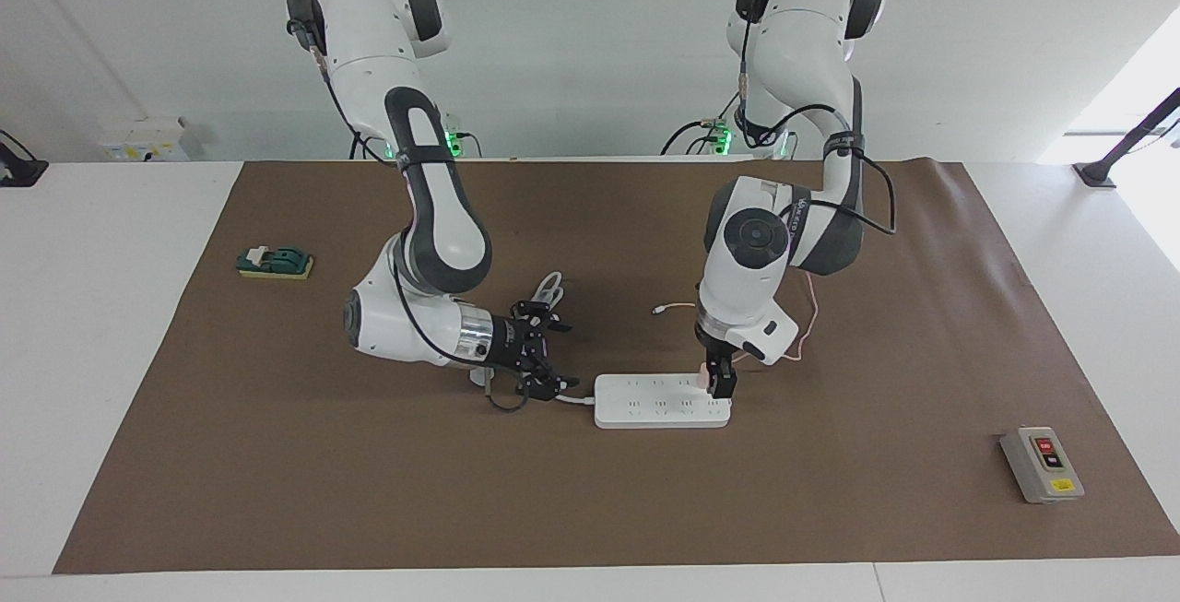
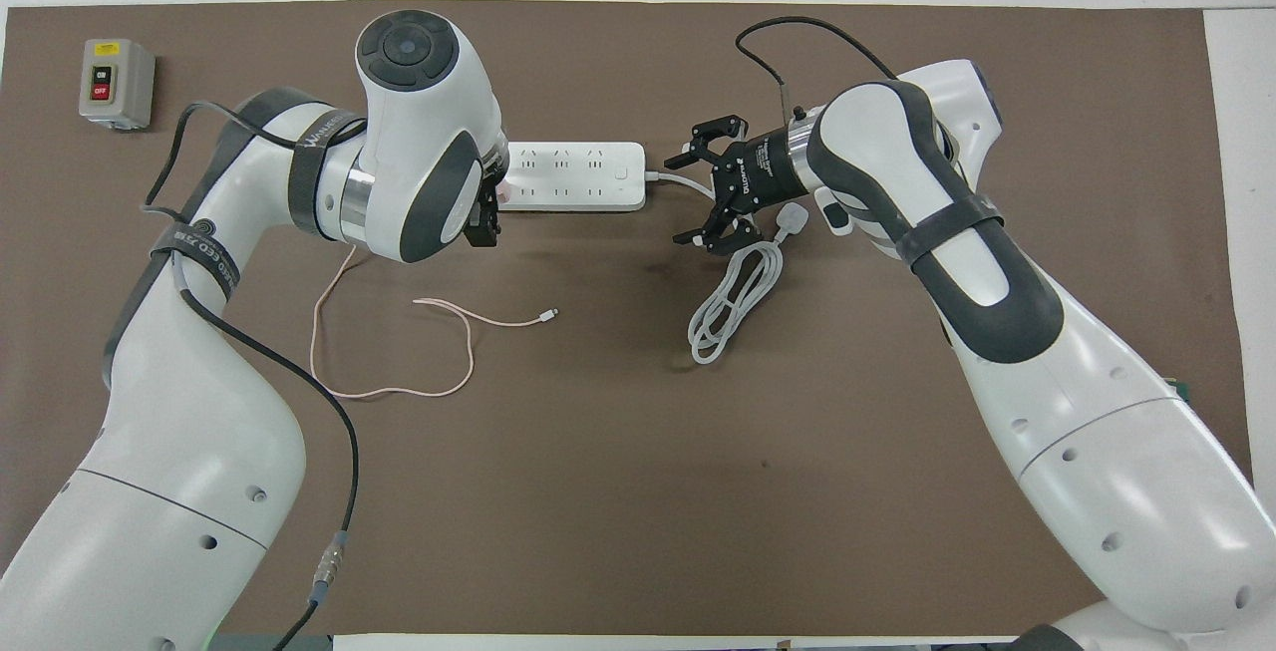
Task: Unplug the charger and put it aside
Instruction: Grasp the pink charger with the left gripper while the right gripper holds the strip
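The charger (image 1: 707, 380) is a small pale-pink cube plugged into the white power strip (image 1: 645, 408) at the strip's end toward the left arm. My left gripper (image 1: 722, 383) comes straight down on it and is open; it also shows in the overhead view (image 2: 488, 219), with the charger (image 2: 506, 194) just beside its fingers. The charger's thin pink cable (image 2: 399, 393) loops on the mat nearer the robots. My right gripper (image 1: 564, 358) is open at the strip's other end (image 2: 688, 194), its fingers either side of the strip's white cord (image 2: 666, 175).
A coiled thick white cord (image 2: 733, 307) with a three-pin plug (image 2: 793, 222) lies under the right arm's wrist. A grey on/off switch box (image 2: 117, 83) stands toward the left arm's end. A green object on a yellow pad (image 1: 275, 262) lies toward the right arm's end.
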Action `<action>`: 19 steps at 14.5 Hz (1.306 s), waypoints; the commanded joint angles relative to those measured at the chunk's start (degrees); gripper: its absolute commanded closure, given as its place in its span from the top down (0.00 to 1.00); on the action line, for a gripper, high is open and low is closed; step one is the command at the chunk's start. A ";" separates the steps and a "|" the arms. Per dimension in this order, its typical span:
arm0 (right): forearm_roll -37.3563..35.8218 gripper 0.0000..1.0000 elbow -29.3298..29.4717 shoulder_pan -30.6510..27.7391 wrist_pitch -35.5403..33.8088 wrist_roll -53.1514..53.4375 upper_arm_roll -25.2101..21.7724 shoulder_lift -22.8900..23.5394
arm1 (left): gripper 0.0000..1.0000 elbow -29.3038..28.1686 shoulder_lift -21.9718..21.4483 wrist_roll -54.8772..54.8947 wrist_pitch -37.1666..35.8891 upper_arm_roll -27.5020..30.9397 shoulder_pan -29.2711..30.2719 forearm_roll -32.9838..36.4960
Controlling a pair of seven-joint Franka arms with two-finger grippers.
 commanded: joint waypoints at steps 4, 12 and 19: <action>2.30 1.00 13.88 3.42 2.85 5.25 0.14 10.50 | 0.99 0.18 0.50 -0.39 -0.55 0.78 -0.87 1.51; -0.50 1.00 16.86 4.57 2.95 4.46 -0.30 12.52 | 0.37 -1.67 0.50 2.78 1.65 0.70 -1.13 1.42; -3.41 1.00 17.84 4.66 3.73 3.85 -0.47 13.75 | 0.21 -1.84 0.41 5.32 1.65 0.70 -0.87 1.33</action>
